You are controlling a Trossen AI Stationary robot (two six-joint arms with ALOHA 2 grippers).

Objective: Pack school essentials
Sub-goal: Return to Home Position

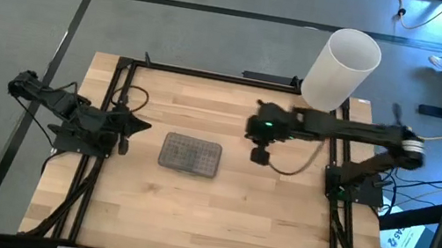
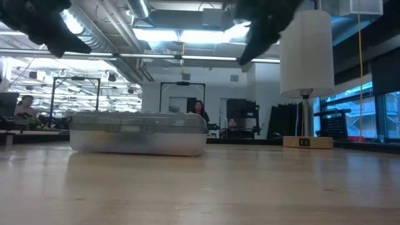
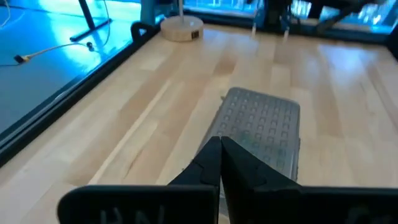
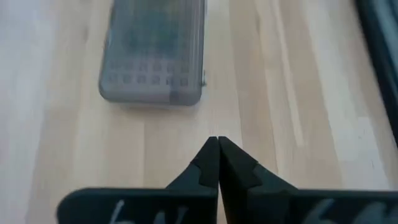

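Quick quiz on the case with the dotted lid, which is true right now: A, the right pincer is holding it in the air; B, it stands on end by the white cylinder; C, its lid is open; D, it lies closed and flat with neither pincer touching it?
D: the case lies flat and shut on the table, while the left pincer and right pincer are both shut and clear of it.

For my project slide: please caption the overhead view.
A clear plastic case with grey dotted lid lies closed on the wooden table between the shut left gripper and the shut right gripper.
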